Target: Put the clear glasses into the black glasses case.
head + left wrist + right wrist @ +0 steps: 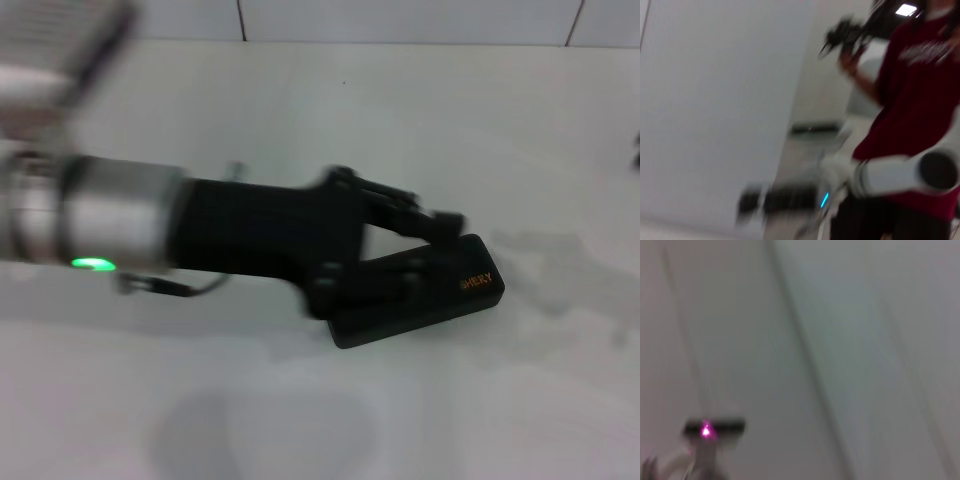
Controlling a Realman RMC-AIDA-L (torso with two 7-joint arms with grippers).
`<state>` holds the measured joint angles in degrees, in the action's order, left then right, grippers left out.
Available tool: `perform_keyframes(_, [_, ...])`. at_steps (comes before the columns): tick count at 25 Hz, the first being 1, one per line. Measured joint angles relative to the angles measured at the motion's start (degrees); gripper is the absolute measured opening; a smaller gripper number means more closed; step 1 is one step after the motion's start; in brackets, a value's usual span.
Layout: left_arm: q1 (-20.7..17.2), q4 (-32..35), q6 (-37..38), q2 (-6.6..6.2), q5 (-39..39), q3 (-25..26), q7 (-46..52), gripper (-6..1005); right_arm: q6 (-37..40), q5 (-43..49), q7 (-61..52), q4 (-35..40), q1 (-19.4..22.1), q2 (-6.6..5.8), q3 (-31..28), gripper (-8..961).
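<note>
1. Left gripper [438,248], centre-right of the head view: jaws slightly open with bare white showing between them. Upper finger reaching past the far long edge of the case, lower finger lying over its top face. Motion-blurred, so impossible to tell whether either finger actually presses on the shell.
2. Just under and around those jaws: the black glasses case [420,300], lying flat and slanted, low end toward lower centre, orange lettering at its right end. Looks shut, with no grey lining visible.
3. Right of the case, near but apart from it: a faint greyish smear on the white table [300,100], probably a gripper's shadow [555,270].
4. Further out: left arm coming in from the left edge of the frame, green light on its silver wrist section. Right gripper nowhere to be seen in the head view, and nothing usable in either wrist view.
5. Step in hand, as a judgement: getting at the case lid, early in the task, with nothing yet packed.
6. Next move, as a judgement: calls for catching the lid edge opposite the hinge and lifting without sliding the light case across the table. After that, bringing the glasses over with arms folded, since a wide frame could foul the rim.
</note>
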<state>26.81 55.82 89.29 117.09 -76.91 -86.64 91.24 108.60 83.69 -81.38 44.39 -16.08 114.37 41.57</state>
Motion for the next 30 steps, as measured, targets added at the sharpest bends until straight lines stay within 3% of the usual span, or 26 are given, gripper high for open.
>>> perform_keyframes(1, [-2.02,0.85,10.84,-0.09,0.55,9.15,-2.44,169,0.13,1.9,0.09,0.06,-0.79,0.42,0.87,248])
perform_keyframes(4, [-3.74,0.14,16.74,-0.01,-0.27,16.76,-3.13,273,-0.9,4.15,0.44,-0.49,-2.45,0.99,5.39,267])
perform_keyframes(7, [-5.36,0.03,17.04,-0.38,-3.18,20.8,-2.62,366,-2.47,4.3,1.37,-0.99,-3.85,1.18,12.35,321])
perform_keyframes(12, [-6.17,-2.57,17.03,-0.95,-6.2,22.57,-3.02,484,-5.12,3.67,2.63,-1.18,-6.91,1.59,21.57,410])
perform_keyframes(14, [-6.14,-4.53,17.05,-1.18,-7.18,23.43,-3.66,531,-5.42,3.48,2.92,-1.26,-7.5,1.61,22.69,446])
perform_keyframes(17, [-6.03,-7.61,17.25,-1.81,-7.83,23.83,-5.72,598,-5.52,3.01,3.79,-1.35,-9.44,1.66,25.76,673])
perform_keyframes(22, [-6.28,-8.64,19.08,-2.15,-7.98,24.04,-7.73,699,-5.5,2.47,3.87,-1.06,-9.9,1.72,26.01,861])
perform_keyframes(30, [-6.04,-10.69,20.2,-3.01,-8.03,24.96,-9.97,787,-7.38,0.97,5.41,-0.88,-10.12,1.82,28.57,868])
